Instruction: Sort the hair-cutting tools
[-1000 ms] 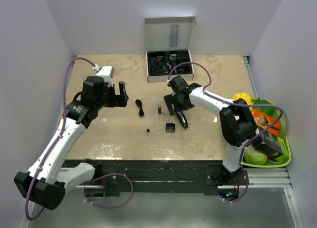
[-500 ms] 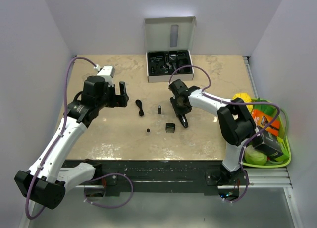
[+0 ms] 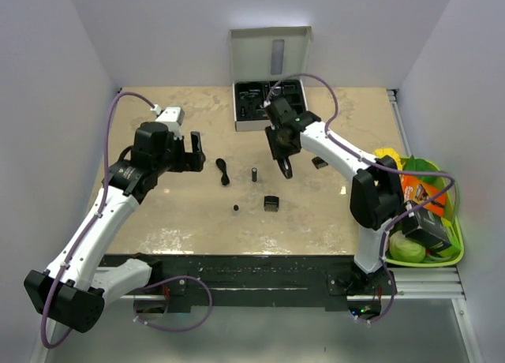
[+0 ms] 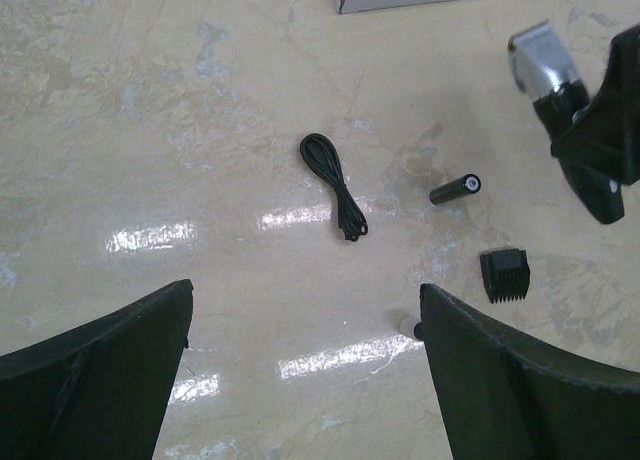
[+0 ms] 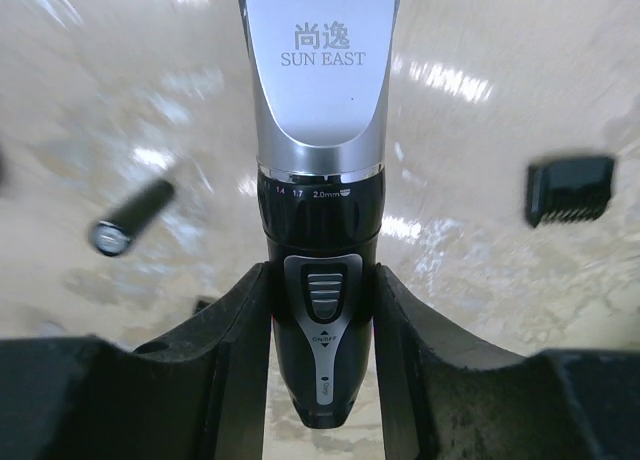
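step in hand: carrying the clipper [image 5: 318, 180] to the box [image 3: 260, 127]. my right jaws are clamped on its black body, blade end pointing away. it looks lifted off the worktop [image 3: 331, 213], btwn the cylinder [image 4: 457, 190] & the box. vs 1 s ago it's left the comb guard [image 4: 503, 276] & sits nearer the box. next: line up over a free compartment, lower, let go. left jaws wide apart, holding nothing, near the cord [image 4: 335, 185].
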Robot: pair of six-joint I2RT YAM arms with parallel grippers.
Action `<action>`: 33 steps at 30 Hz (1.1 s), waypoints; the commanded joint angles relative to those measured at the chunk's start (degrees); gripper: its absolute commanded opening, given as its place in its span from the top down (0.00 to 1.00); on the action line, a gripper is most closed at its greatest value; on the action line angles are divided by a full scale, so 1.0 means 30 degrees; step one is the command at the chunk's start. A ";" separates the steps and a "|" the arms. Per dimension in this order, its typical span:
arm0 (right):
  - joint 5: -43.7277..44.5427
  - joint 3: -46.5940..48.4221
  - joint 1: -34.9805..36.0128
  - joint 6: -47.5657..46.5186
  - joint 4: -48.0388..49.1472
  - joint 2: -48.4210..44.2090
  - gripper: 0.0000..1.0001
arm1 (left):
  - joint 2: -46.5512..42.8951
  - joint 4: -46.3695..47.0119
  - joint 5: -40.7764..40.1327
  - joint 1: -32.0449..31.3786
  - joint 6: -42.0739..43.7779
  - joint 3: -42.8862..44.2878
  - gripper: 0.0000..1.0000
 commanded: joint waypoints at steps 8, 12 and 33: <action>0.1935 1.2768 -0.1684 0.2368 -0.2280 0.3656 1.00 | -0.0241 0.0344 0.0643 -0.0002 -0.0093 -0.0268 0.00; 0.1730 1.6110 -0.2244 0.2752 -0.1843 0.6234 1.00 | -0.0329 0.0607 0.0381 -0.0002 -0.0035 -0.0443 0.00; 0.1437 1.7317 -0.3562 0.0730 0.6888 1.0428 1.00 | 0.0140 0.1515 0.0702 -0.0002 -0.0093 -0.0560 0.01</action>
